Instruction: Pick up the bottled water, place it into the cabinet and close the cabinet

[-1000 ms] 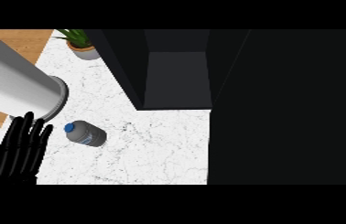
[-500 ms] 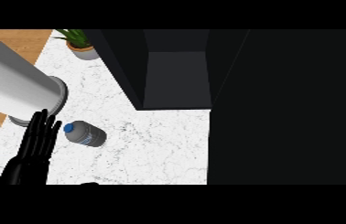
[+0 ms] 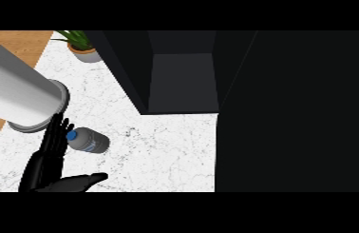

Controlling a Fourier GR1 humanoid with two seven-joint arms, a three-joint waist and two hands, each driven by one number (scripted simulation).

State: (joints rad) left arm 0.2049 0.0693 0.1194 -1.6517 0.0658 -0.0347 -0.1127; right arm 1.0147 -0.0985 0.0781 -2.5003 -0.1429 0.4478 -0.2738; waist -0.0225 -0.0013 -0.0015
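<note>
Water bottle (image 3: pixel 88 140) on the white marble counter (image 3: pixel 161 151), blue cap on top, below the open dark cabinet (image 3: pixel 182 80); left hand (image 3: pixel 51 160) just beside the cap, fingers straight and pressed together, thumb stuck out to the right, nothing pinched; grey cylinder (image 3: pixel 28 101) at left; potted plant (image 3: pixel 82 46) at the top corner.

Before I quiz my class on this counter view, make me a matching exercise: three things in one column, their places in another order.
Things:
1. bottled water
2. potted plant
3. cabinet

Places:
A. far left corner of the counter
B. open, at the middle of the far side
C. standing on the marble beside the left hand's straight fingers

Pairs: 1-C, 2-A, 3-B
</note>
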